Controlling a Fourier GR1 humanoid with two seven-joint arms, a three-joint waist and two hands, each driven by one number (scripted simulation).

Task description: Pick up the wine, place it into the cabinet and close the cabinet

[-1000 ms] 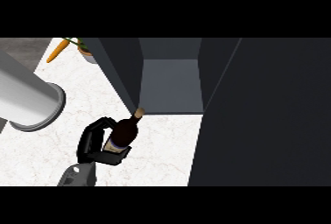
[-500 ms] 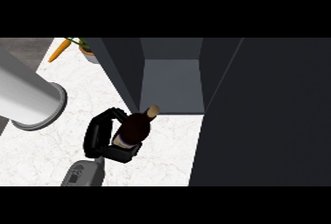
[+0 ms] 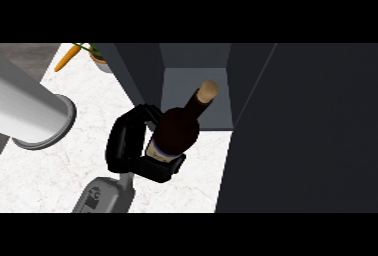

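The wine bottle [image 3: 177,132] is dark with a tan top and a pale label, and it is held up above the white counter [image 3: 44,175]. My left hand [image 3: 129,145] is shut on its lower body from the left, with fingers curled round it. The bottle's neck tilts up and to the right, over the open cabinet's grey inside [image 3: 196,100]. The cabinet's dark door [image 3: 303,130] stands open at the right. My right hand does not show.
A thick grey cylinder [image 3: 29,115], seemingly an object standing on the counter, fills the left edge. An orange carrot [image 3: 68,57] and a small pot [image 3: 100,62] lie at the back left. The cabinet's dark left wall [image 3: 136,70] stands beside the bottle.
My left hand has lifted the bottle higher and carried it right, toward the cabinet opening; it looks larger now and its neck overlaps the opening.
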